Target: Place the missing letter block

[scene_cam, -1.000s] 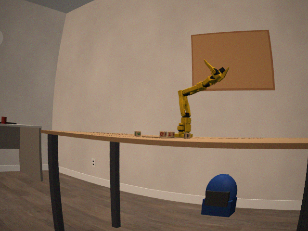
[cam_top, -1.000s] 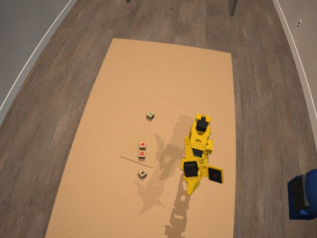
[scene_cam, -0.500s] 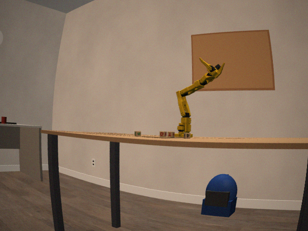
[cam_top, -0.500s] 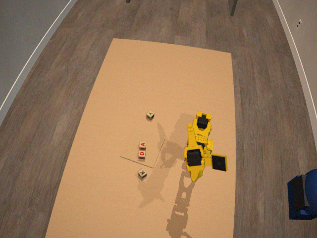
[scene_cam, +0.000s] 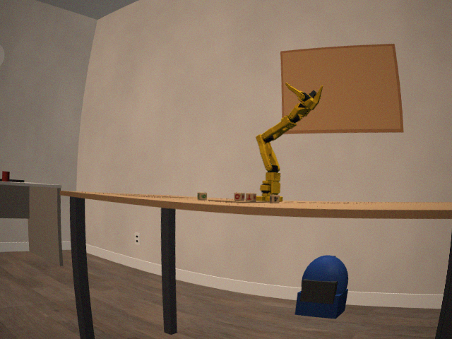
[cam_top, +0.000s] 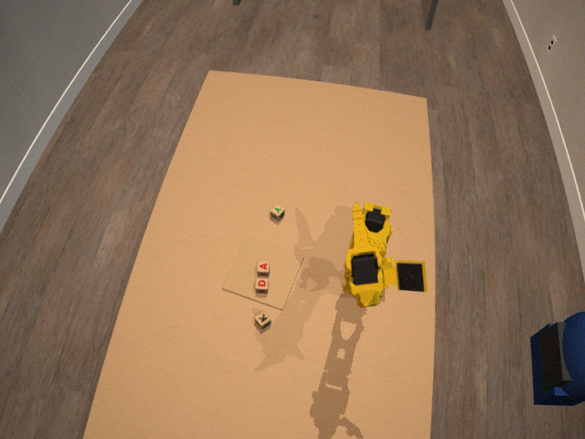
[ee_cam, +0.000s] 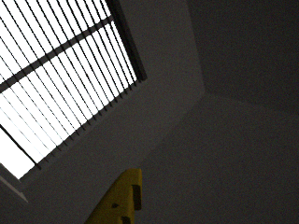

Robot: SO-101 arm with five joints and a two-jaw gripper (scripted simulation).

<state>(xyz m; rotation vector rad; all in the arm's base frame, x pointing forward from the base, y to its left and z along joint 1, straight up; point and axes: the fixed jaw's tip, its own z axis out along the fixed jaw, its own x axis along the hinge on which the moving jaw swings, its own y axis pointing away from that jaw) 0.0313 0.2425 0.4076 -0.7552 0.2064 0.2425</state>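
Note:
The thin square mat (cam_top: 240,278) lies on the table in front of the arm's base. On it stand two blocks with red letters, D (cam_top: 260,284) (scene_cam: 239,197) and A (cam_top: 262,268) (scene_cam: 250,197), touching side by side. A block with a green Y (cam_top: 277,212) (scene_cam: 201,195) lies on the table off the mat, beyond the A. A block with a black K (cam_top: 261,320) (scene_cam: 274,198) lies off the mat on the D side. My gripper (scene_cam: 304,86) (cam_top: 396,290) is open and empty, raised high above the base and pointing upward.
The tan table (cam_top: 307,142) (scene_cam: 328,210) stands on dark legs over a wood floor. A blue rounded object (cam_top: 559,363) (scene_cam: 323,288) sits on the floor to one side. A grey side table (scene_cam: 29,189) stands at the far wall.

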